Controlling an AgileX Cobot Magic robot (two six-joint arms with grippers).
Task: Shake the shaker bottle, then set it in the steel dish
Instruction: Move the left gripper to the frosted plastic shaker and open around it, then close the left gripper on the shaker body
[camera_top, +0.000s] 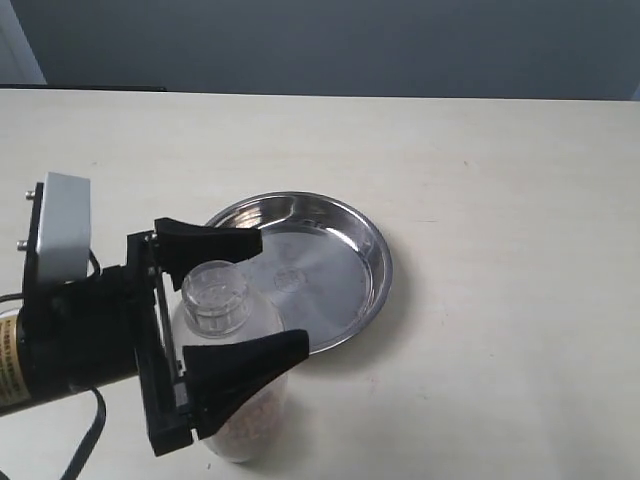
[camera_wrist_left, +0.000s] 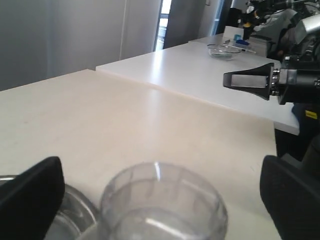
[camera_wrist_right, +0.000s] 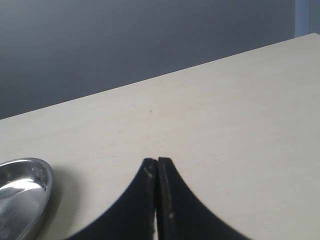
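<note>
The shaker bottle (camera_top: 214, 298) stands upright on the table just in front of the steel dish (camera_top: 335, 270), with brown and white granules showing low in its body. My left gripper (camera_top: 281, 292) is open, one black finger on each side of the bottle with gaps to it. In the left wrist view the bottle's clear neck cap (camera_wrist_left: 162, 200) sits between the wide-apart fingers (camera_wrist_left: 31, 197), and the dish rim (camera_wrist_left: 75, 212) shows beside it. My right gripper (camera_wrist_right: 157, 162) is shut on nothing above bare table, with the dish edge (camera_wrist_right: 22, 192) off to one side.
The pale table (camera_top: 500, 180) stretches around the dish. The right gripper (camera_wrist_left: 248, 79) shows in the left wrist view, hovering beyond the table edge. A second white table with a bowl (camera_wrist_left: 223, 51) stands farther back.
</note>
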